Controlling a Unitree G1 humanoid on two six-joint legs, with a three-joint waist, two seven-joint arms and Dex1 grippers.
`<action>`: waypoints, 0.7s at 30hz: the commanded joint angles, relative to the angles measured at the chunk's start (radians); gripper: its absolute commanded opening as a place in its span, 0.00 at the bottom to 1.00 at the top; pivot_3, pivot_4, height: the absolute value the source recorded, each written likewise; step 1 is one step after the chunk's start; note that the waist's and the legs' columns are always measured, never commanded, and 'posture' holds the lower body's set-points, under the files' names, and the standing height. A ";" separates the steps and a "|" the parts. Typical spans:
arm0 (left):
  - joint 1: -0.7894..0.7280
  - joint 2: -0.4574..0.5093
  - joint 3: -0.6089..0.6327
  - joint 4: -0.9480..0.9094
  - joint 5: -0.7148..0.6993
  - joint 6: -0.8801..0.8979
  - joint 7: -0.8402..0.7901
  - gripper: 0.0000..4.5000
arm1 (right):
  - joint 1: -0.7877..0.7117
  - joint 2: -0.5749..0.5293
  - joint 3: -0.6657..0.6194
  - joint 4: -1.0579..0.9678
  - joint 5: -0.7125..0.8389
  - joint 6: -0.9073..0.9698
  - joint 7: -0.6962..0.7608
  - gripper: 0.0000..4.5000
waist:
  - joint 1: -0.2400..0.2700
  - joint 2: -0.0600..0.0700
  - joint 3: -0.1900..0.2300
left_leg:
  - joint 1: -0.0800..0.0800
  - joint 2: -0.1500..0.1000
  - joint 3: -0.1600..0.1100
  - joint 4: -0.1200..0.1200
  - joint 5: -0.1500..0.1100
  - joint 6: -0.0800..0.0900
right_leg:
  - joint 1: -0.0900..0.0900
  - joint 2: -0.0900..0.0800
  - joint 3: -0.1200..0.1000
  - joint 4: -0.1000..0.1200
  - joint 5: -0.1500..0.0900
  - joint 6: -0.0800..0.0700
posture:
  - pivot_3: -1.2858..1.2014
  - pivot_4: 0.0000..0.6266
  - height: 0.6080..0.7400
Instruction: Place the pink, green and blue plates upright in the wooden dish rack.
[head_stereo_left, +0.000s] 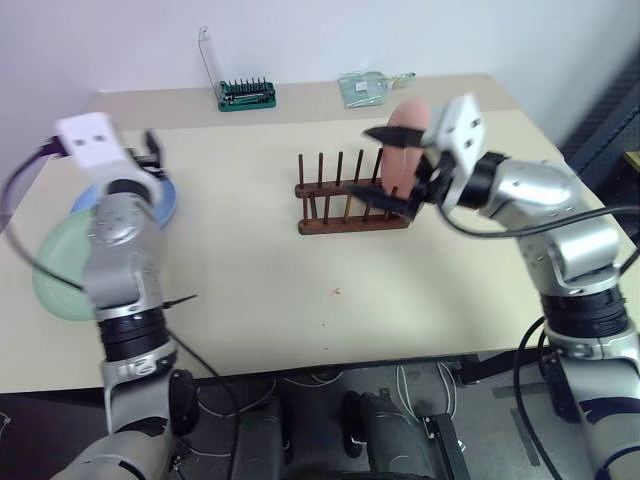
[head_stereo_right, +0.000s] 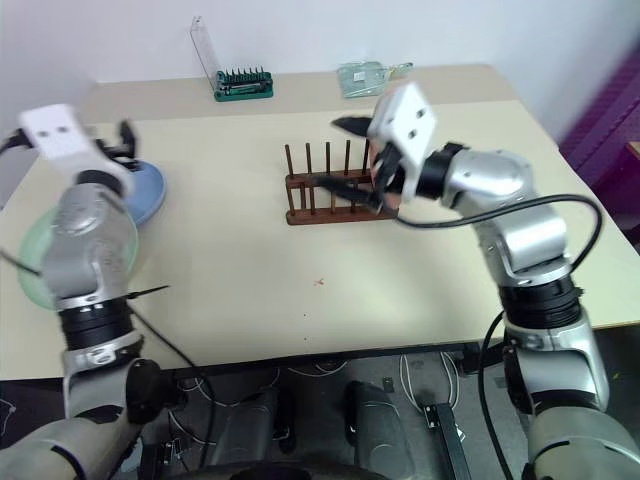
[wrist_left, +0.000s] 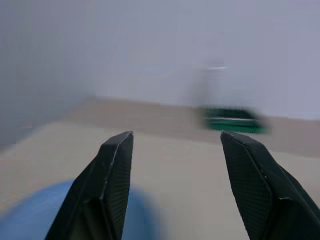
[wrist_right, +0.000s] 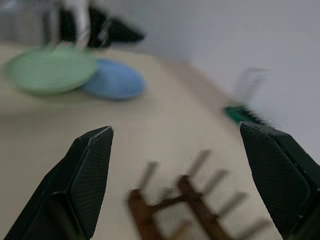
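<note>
1. Ref. landmark: wooden dish rack (head_stereo_left: 352, 205), dark reddish-brown, mid-table, two rows of upright pegs.
2. Pink plate (head_stereo_left: 404, 150): standing on edge at rack's right end, among the last pegs. Lower part hidden behind right gripper; exact slot can't be told.
3. Right gripper (head_stereo_left: 387, 170): over rack's right end, just in front of pink plate. Fingers spread wide, one above the other in head views. Nothing pinched; in right wrist view, bare gap between fingertips (wrist_right: 92, 165), rack pegs below.
4. Contact btw. right gripper and pink plate: can't be told.
5. Blue plate (head_stereo_right: 143, 190): flat on table, well left of rack, partly under left arm.
6. Green plate (head_stereo_left: 62, 265): flat on table, further left of rack and nearer the front edge than blue plate. Rims of the two overlap or touch; which lies on top unclear.
7. Left gripper (head_stereo_left: 152, 152): well left of rack, above blue plate's far edge. Fingers spread apart, nothing btw. them (left wrist view: fingers (wrist_left: 112, 175) w/ open gap, blue plate below).
8. Green bit holder (head_stereo_left: 246, 95): behind rack, near back wall, to the left.
9. Clear packet (head_stereo_left: 364, 88): behind rack, to the right.
</note>
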 joint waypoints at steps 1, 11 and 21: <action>0.066 0.042 0.146 -0.120 -0.040 0.084 0.036 0.63 | 0.002 0.039 0.030 -0.035 -0.034 -0.034 -0.001 0.91 | 0.002 0.000 0.000 | 0.000 0.000 0.000 0.000 0.000 0.000 | 0.000 -0.001 0.000 0.000 0.000 0.000 | 0.52 0.24 0.92; 0.423 -0.068 0.486 -0.294 -0.266 0.218 0.024 0.63 | 0.006 0.076 0.068 0.061 -0.106 -0.100 0.058 0.91 | 0.004 -0.008 -0.003 | -0.001 -0.001 0.000 0.001 0.000 -0.001 | 0.003 -0.006 -0.003 -0.006 0.001 -0.006 | 0.52 0.24 0.92; 0.462 -0.165 0.463 -0.230 -0.402 0.285 0.067 0.63 | -0.006 0.110 0.069 0.099 -0.138 -0.134 0.080 0.91 | 0.013 -0.010 -0.005 | -0.001 0.000 0.000 0.001 -0.001 -0.001 | 0.003 -0.006 -0.003 -0.007 0.001 -0.007 | 0.52 0.24 0.92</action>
